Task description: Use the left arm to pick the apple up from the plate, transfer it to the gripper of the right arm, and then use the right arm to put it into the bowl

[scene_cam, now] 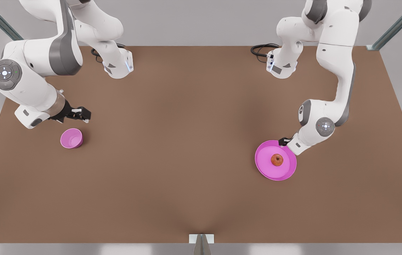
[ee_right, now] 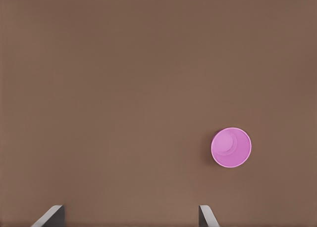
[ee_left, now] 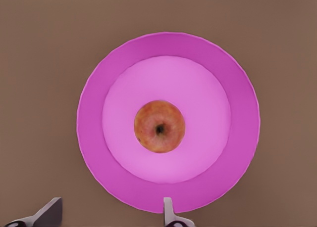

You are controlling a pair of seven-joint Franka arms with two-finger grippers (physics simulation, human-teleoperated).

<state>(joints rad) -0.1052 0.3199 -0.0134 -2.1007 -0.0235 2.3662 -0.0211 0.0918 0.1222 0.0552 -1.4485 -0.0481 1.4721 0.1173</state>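
Left gripper (scene_cam: 285, 141) hangs over the plate (scene_cam: 262, 166), at the rim that is farthest from the apple's near side toward the front view's right arm; most of it is hidden behind the white wrist of the left arm (scene_cam: 332, 92). In the left wrist view its two fingertips (ee_left: 168, 213) stand wide apart with nothing between them, so the gripper is released. One fingertip covers the edge of the plate (ee_left: 94, 138) and the other is over the bare table (ee_left: 39, 49) beside the plate.

From the plate as landmark: the apple (scene_cam: 276, 160) lies in the middle of the plate, on the flat inner part, with its stem hollow turned up. The apple (ee_left: 159, 126) does not touch the fingertips; it is near them but clearly apart, with a band of pink plate between.

Well apart from the plate, toward the front view's left, the bowl (scene_cam: 71, 138) stands upright on the brown table (scene_cam: 186, 141). Right gripper (scene_cam: 82, 114) is just beside the bowl, on the side toward the arm bases, and it is carried by the right arm (scene_cam: 34, 78) with the silver cuff. In the right wrist view its fingertips (ee_right: 207, 216) are also spread and hold nothing, and the bowl (ee_right: 231, 147) is near one of them but not between them. This arm waits.
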